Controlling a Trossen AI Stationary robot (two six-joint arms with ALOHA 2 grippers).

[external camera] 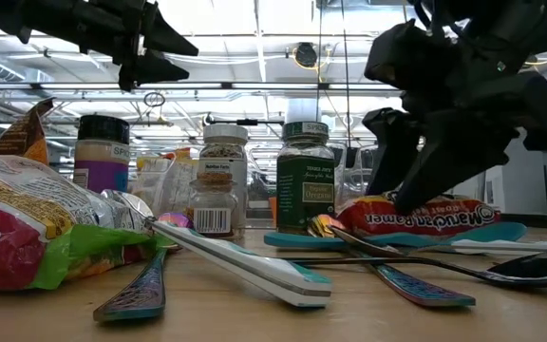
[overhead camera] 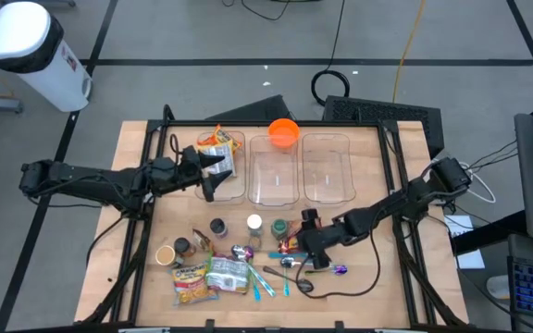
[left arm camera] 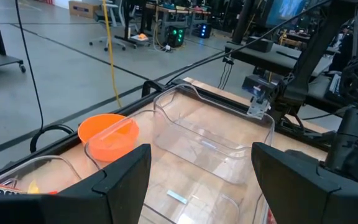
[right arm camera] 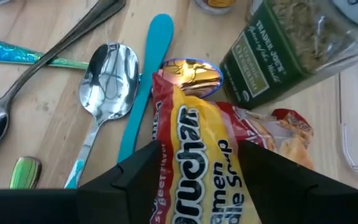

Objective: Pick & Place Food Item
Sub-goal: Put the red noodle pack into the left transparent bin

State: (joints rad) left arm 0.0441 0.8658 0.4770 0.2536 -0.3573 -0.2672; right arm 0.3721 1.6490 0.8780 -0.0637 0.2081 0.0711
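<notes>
A red and yellow Maruchan ramen packet [right arm camera: 197,143] lies on the table over a teal utensil and a spoon, just right of the table's middle [overhead camera: 291,244]. My right gripper [right arm camera: 199,158] is open and points down at it, one finger on each side of the packet; the low view shows it too [external camera: 416,185]. My left gripper [left arm camera: 201,168] is open and empty, hovering over the left clear bin [overhead camera: 209,176]. A snack packet [overhead camera: 216,148] lies in that bin. My right gripper comes from above with its fingers [right arm camera: 135,180] on either long side of the ramen packet's near end [right arm camera: 194,193]. The packet lies flat on the utensils. I cannot tell whether the fingers touch it.
Three clear bins [overhead camera: 327,168] stand in a row at the far side, with an orange bowl [overhead camera: 283,132] behind them. Spice jars [overhead camera: 254,225] and a green oregano jar [right arm camera: 278,50] stand beside the ramen. Spoons [right arm camera: 107,74], snack bags [overhead camera: 211,277] and a cable [overhead camera: 340,289] lie near the front.
</notes>
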